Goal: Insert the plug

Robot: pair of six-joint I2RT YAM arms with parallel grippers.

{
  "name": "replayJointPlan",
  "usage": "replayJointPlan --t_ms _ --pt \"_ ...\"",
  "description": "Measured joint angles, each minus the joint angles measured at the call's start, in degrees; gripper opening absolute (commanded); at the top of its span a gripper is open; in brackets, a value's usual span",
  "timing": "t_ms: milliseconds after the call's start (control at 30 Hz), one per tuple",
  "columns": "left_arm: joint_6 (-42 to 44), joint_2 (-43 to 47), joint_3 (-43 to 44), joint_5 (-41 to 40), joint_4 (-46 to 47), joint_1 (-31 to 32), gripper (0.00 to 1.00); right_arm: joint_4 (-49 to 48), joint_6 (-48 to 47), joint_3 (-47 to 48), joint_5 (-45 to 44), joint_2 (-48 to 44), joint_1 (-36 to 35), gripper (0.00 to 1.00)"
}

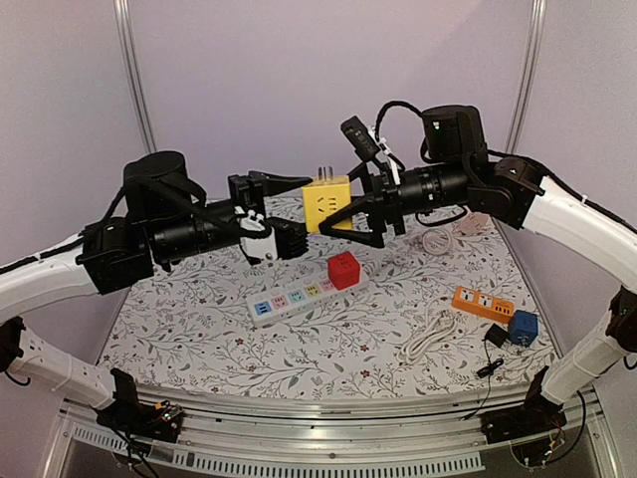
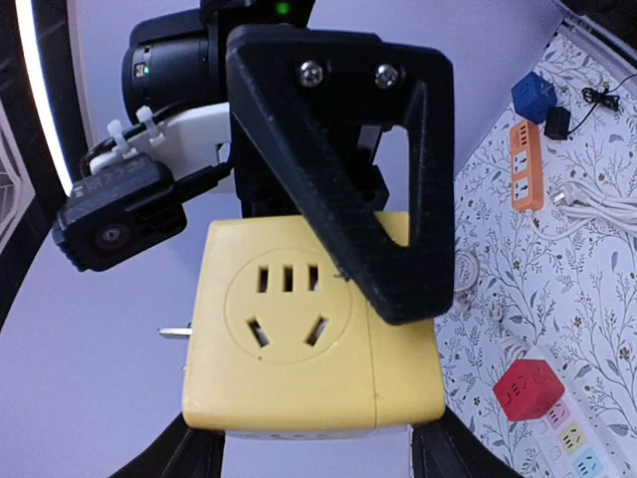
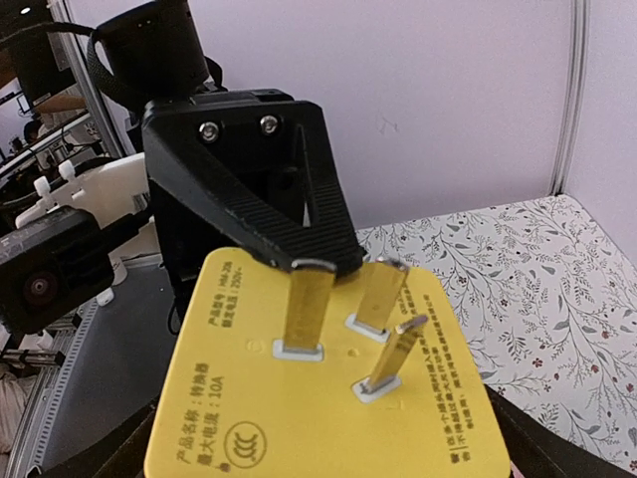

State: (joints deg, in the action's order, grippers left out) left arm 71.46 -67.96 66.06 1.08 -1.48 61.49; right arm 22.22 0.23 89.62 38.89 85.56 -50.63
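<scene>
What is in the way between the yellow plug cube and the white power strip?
Nothing visible. The yellow plug cube is held in the air above the white power strip. A red cube already fills the strip's right end, but the other sockets show bare. The prongs point up, away from the strip.

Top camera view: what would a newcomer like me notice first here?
A bright yellow cube adapter hangs in mid-air at the centre, between the left gripper and the right gripper, its three metal prongs pointing up. Below it, on the flowered table, lies a white power strip with a red cube adapter on its right end.
</scene>
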Motion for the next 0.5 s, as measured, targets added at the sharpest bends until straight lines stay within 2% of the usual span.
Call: replayJointPlan --t_ms 167,267,433,500 --pt "-10.1 0.0 0.9 -3.2 -2.0 0.0 0.00 0.1 -1.6 -0.2 -1.9 -0.8 0.0 0.99" --pt "-18.5 0.0 3.4 -5.9 -6.0 0.0 0.00 0.0 -4.0 -2.7 -4.4 -4.5 0.0 0.99" --pt "-36.8 -1.2 10.3 -10.5 -12.9 -1.1 0.00 -4.0 -8.1 -9.1 -10.3 -13.6 -0.4 0.99" --pt "-44.3 -2.0 13.4 -10.8 -15.4 -2.8 0.00 -6.9 -9.9 -11.2 -15.6 -15.5 -1.9 0.99"
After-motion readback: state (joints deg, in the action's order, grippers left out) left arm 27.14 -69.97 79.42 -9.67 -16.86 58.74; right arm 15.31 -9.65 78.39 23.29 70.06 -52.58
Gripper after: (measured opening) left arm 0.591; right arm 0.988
